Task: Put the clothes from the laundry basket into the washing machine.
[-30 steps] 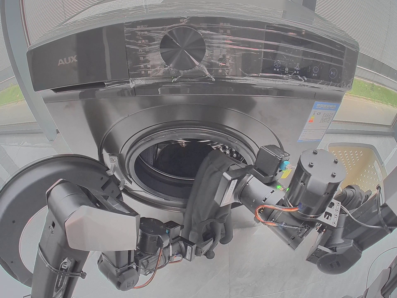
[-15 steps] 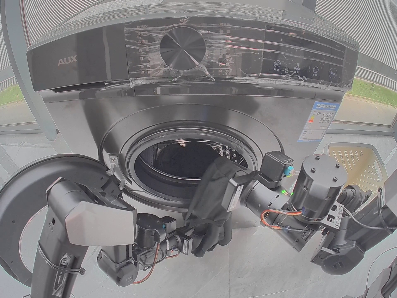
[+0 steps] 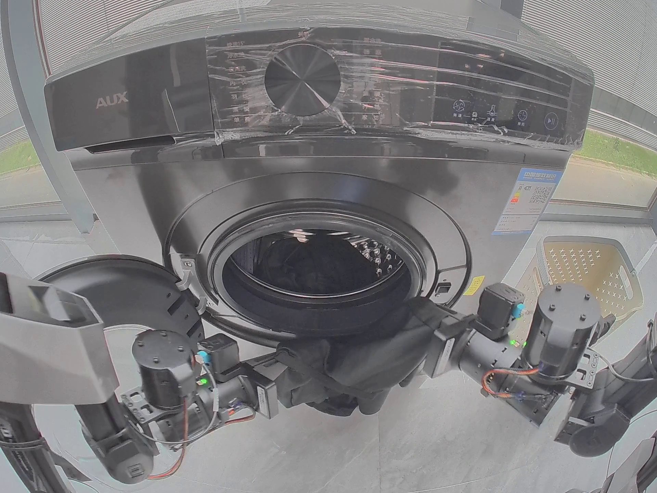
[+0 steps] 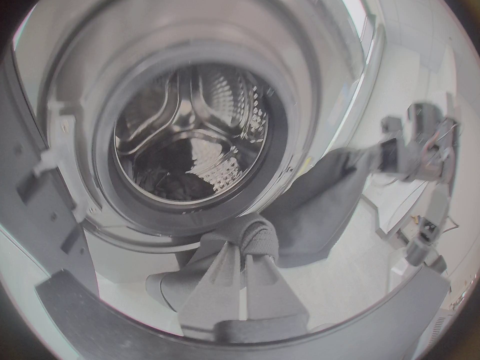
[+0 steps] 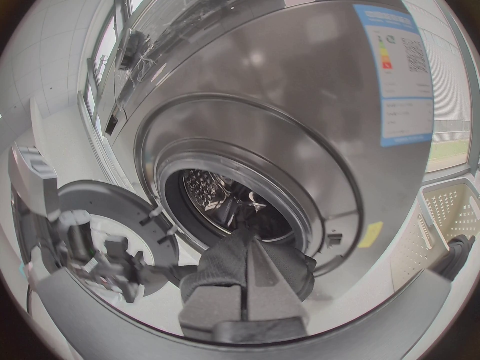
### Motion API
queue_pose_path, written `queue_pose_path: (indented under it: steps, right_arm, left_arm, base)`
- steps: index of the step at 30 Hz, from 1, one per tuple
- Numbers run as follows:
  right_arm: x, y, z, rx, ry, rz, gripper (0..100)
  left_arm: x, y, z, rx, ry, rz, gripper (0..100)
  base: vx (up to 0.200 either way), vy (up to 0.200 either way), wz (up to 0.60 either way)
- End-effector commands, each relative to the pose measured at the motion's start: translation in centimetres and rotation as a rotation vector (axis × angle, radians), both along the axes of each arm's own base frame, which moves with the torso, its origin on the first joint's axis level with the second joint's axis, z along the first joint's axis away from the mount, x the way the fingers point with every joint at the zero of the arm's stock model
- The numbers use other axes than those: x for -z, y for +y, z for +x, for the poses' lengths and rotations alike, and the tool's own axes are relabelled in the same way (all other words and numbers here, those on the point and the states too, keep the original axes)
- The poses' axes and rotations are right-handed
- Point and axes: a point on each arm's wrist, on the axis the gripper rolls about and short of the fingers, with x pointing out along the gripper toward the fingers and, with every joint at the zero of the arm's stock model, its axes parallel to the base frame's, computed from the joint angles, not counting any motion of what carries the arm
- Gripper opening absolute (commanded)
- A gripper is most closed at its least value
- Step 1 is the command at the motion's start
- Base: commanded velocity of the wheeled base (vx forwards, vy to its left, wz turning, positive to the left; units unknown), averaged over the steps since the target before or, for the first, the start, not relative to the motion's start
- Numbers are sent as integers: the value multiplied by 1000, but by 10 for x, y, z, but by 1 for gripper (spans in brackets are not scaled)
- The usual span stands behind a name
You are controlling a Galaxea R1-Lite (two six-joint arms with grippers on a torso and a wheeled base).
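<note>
A dark garment (image 3: 363, 364) hangs stretched between my two grippers just below the washing machine's open drum (image 3: 315, 268). My left gripper (image 3: 280, 381) is shut on its left end, where a bunched grey fold (image 4: 255, 236) sits between the fingers. My right gripper (image 3: 428, 340) is shut on the garment's right end (image 5: 225, 261). The cloth sags in front of the lower door rim. More dark clothes (image 4: 165, 181) lie inside the drum. The cream laundry basket (image 3: 595, 268) stands on the floor at the right of the machine, with a dark item (image 5: 460, 251) at its edge.
The round machine door (image 3: 130, 289) is swung open at the left, close behind my left arm. Pale tiled floor (image 3: 424, 446) lies in front of the machine. Glass walls stand at both sides.
The garment hung upright from my right gripper at the drum mouth. The right arm has since dropped and the left arm risen, and both have spread apart, left arm leftward, right arm rightward, pulling the cloth out flat below the opening.
</note>
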Motion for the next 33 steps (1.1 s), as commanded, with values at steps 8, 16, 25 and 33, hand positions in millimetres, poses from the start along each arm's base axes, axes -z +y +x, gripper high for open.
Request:
queue_pose_path:
  steps: [8, 16, 25, 33]
  right_arm:
    - [37, -55, -29, -44, 260, 34, 0]
    - [49, -73, -32, -75, 343, 92, 0]
    - [93, -57, -10, -67, 392, 60, 0]
    - [96, -56, -3, -55, 388, 54, 0]
  left_arm:
    - [-74, 43, -58, 107, -194, -174, 0]
    - [-79, 53, -47, 107, -210, -198, 0]
    - [-80, 59, -38, 115, -214, -201, 0]
    - [-81, 58, -35, 118, -219, -203, 0]
  base:
    - [0, 0, 0]
    - [0, 0, 0]
    - [0, 0, 0]
    - [0, 0, 0]
